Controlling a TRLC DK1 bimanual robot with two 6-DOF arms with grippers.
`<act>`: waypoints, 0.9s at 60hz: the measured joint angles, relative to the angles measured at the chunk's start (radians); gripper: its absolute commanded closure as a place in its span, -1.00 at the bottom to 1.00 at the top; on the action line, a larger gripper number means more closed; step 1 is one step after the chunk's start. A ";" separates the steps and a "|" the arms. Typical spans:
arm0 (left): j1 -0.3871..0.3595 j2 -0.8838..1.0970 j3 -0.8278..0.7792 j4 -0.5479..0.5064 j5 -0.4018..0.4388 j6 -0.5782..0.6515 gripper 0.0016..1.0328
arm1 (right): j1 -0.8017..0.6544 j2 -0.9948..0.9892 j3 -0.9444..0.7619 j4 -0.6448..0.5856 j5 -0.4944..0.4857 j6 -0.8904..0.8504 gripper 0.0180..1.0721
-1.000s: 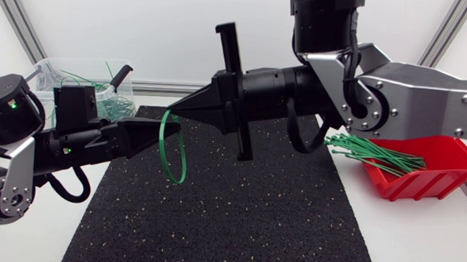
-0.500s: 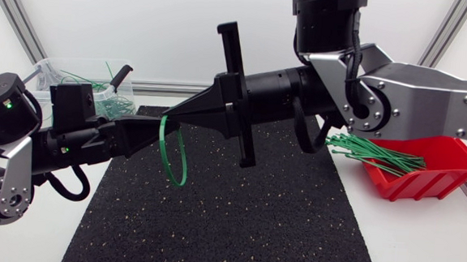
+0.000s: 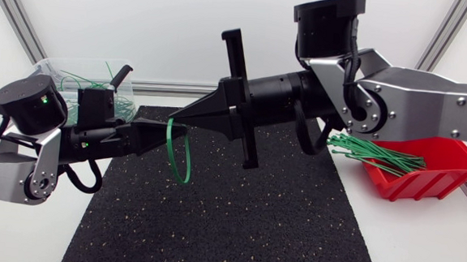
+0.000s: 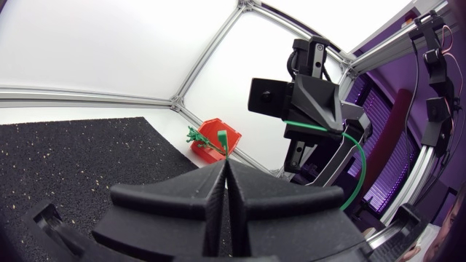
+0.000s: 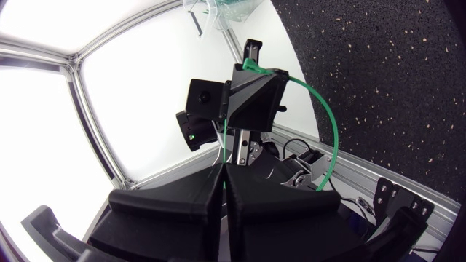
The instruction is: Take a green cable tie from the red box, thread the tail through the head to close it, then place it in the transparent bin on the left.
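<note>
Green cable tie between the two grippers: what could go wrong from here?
1. The left gripper and the right gripper pinch the green cable tie only at their tips; a small slip could let the loop spring open.
2. The loop hangs above the black mat, away from the transparent bin; released here, it would probably miss the bin.

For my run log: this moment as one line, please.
left gripper: shut on cable tie | right gripper: same tie | loop: above mat
</note>
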 measured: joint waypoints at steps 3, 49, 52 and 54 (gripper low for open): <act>0.005 0.001 0.005 0.003 0.000 0.003 0.94 | 0.000 0.014 0.000 0.000 -0.001 0.000 0.89; 0.011 -0.034 0.013 0.014 0.023 0.003 0.93 | -0.001 0.043 0.014 0.000 -0.003 0.000 0.89; 0.011 -0.035 0.013 0.014 0.023 0.003 0.94 | -0.001 0.032 0.015 0.000 -0.003 0.000 0.89; 0.011 -0.036 0.012 0.014 0.023 0.003 0.94 | -0.001 0.026 0.017 0.000 -0.003 0.000 0.89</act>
